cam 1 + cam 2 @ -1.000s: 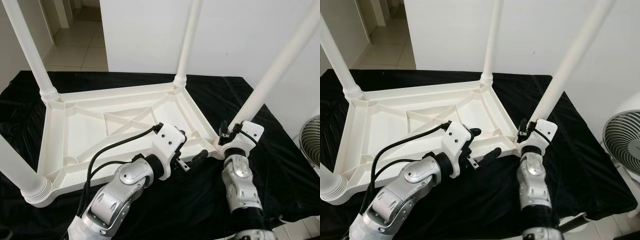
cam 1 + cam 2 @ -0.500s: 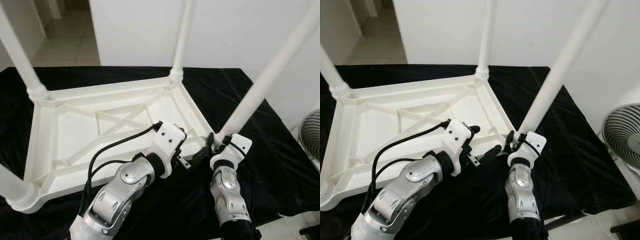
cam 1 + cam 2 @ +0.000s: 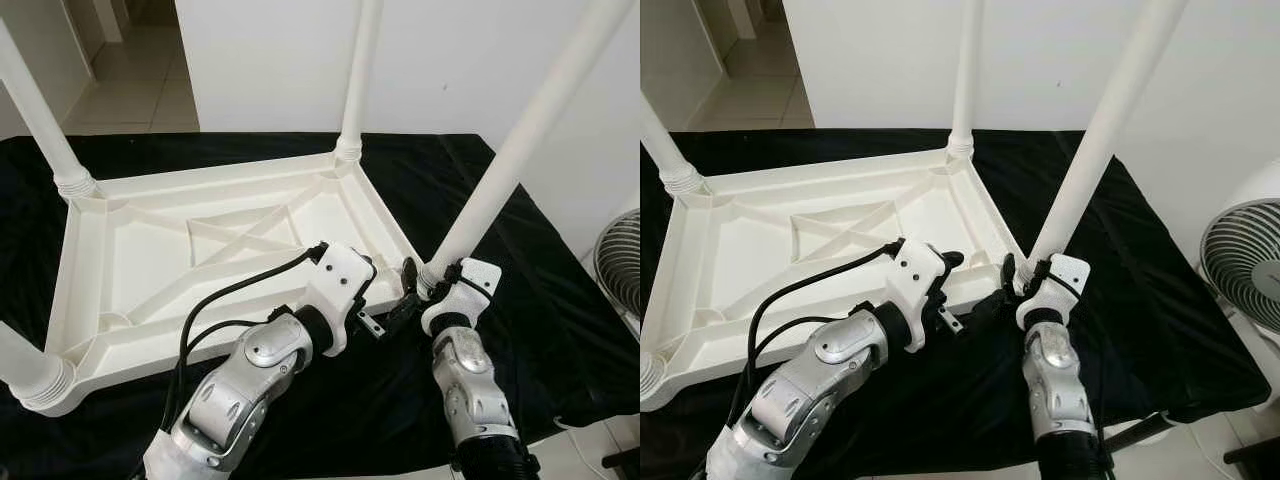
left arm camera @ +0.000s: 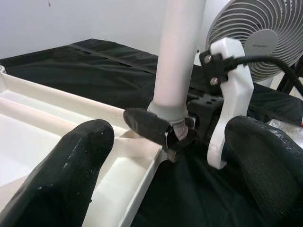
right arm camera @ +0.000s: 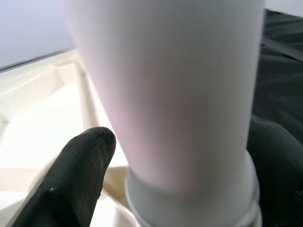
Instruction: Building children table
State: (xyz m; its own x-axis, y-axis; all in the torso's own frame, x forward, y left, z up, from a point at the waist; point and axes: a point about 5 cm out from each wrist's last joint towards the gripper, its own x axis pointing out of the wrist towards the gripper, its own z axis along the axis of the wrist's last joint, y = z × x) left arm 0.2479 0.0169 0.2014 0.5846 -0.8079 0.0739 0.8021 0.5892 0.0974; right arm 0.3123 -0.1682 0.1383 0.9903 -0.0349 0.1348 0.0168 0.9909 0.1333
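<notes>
1. Here the step in hand looks like seating the last leg (image 3: 500,175) into the near right corner socket of the upturned white tabletop (image 3: 150,260), which lies on a black cloth (image 3: 560,300).
2. At that corner the right gripper (image 4: 165,128) has the leg's base between its open fingers; the left gripper (image 3: 385,315) hovers just beside, spread wide and empty.
3. Next calls for twisting or pressing the leg home.
4. Beyond, three legs already stand upright.
5. Since a second ago, the right gripper has shifted and turned at the leg's base.

A white plastic table (image 3: 200,250) lies upside down on black cloth, apparently four legs (image 3: 515,165) upright.
</notes>
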